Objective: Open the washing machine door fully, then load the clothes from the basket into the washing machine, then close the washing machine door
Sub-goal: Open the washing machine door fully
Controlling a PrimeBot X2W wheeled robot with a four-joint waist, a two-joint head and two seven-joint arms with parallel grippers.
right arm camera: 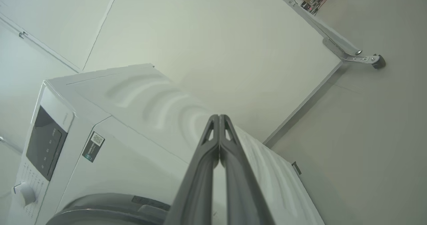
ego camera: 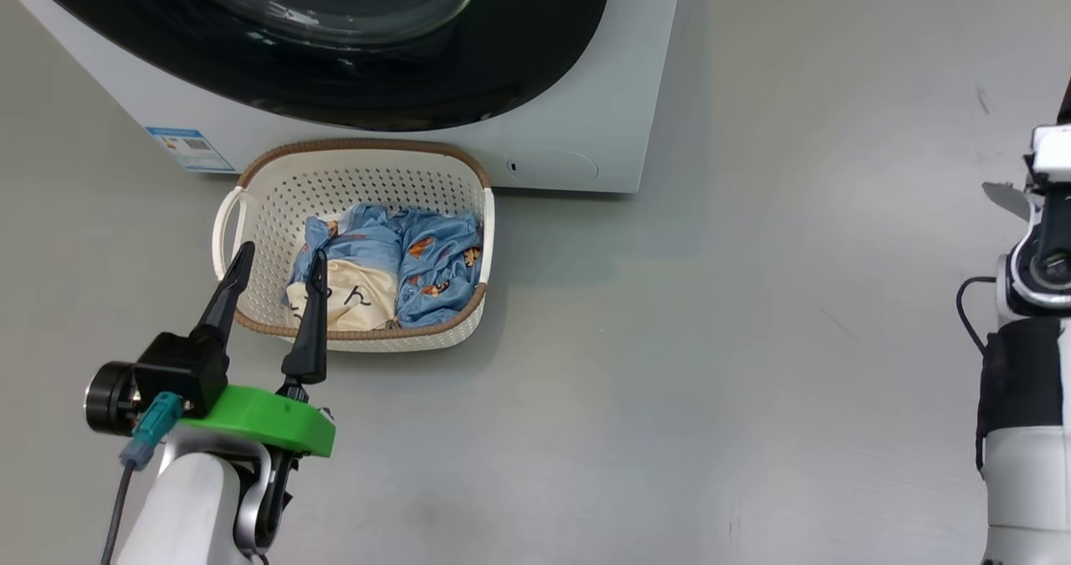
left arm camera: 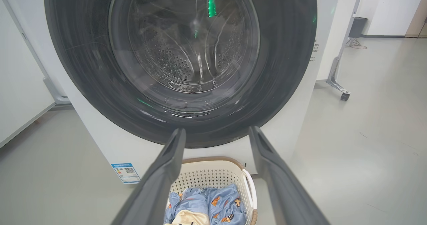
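On the grey floor (ego camera: 669,381) before the big white front-loading washing machine (ego camera: 586,130), its round glossy black door (ego camera: 502,63) shut, the cream perforated plastic basket (ego camera: 360,184) holds soft-looking, lightweight blue printed clothes (ego camera: 435,264). My left fingers (ego camera: 224,297) stand apart, my right fingers (right arm camera: 200,171) together. I'd pinch a bunched fold.

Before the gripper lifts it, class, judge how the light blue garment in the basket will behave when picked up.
Probably floppy: the light blue garment lies crumpled in soft folds, so it should drape from a pinch. Likely light, being thin cloth. It may drag the cream cloth lying against it in the basket.
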